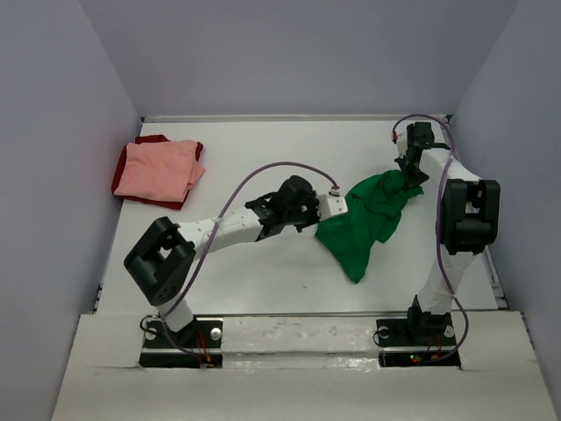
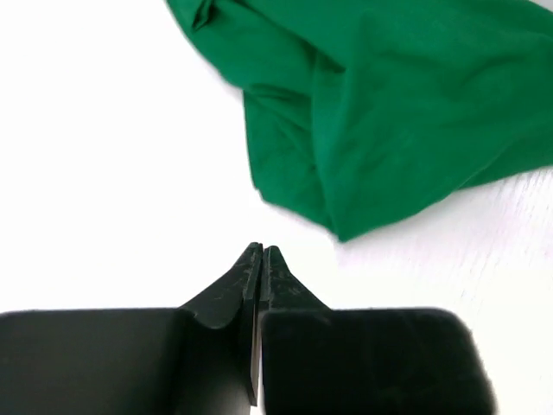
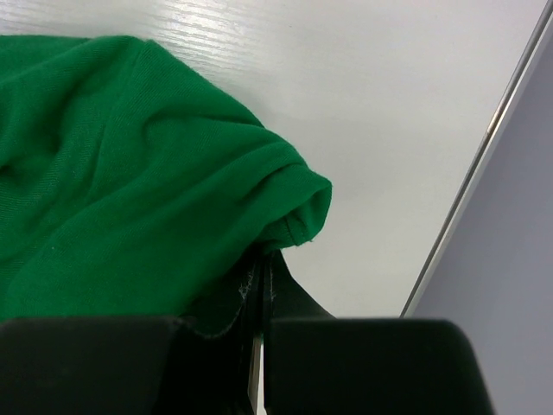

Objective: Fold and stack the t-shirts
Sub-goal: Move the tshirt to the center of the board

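Two end effectors closed: right end effector (image 3: 263, 264) pinches green t-shirt (image 1: 364, 219) sleeve, left end effector (image 2: 262, 252) empty, cloth's nearest corner just off its 2 o'clock.

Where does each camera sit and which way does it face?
Top: above, behind the robot, facing down on table, left arm, right arm, green shirt, pink shirt on red shirt.
Left wrist: on left arm, facing along shut, empty left gripper toward the green shirt.
Right wrist: on right arm, facing past right gripper, shut on the green shirt.
Shared: all three show the green shirt.
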You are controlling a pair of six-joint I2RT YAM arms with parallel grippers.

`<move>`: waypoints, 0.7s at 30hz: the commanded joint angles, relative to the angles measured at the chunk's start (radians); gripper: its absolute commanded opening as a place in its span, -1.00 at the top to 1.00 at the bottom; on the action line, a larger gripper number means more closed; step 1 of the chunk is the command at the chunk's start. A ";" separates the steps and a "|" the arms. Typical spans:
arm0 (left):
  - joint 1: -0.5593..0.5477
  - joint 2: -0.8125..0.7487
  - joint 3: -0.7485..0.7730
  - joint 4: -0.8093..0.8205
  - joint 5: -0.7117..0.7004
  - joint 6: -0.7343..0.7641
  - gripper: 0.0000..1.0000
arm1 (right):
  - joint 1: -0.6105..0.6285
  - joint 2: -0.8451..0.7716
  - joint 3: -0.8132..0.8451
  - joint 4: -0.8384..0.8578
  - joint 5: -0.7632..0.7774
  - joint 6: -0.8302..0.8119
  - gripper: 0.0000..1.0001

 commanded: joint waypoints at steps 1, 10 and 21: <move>-0.006 -0.069 -0.002 -0.057 0.139 0.015 0.69 | 0.001 0.003 -0.006 0.034 0.020 -0.003 1.00; -0.155 0.021 0.038 -0.063 0.167 0.030 0.10 | 0.001 0.029 -0.013 0.033 0.038 -0.008 1.00; -0.262 0.122 0.079 -0.027 0.107 0.059 -0.09 | 0.001 0.028 -0.020 0.033 0.025 -0.015 1.00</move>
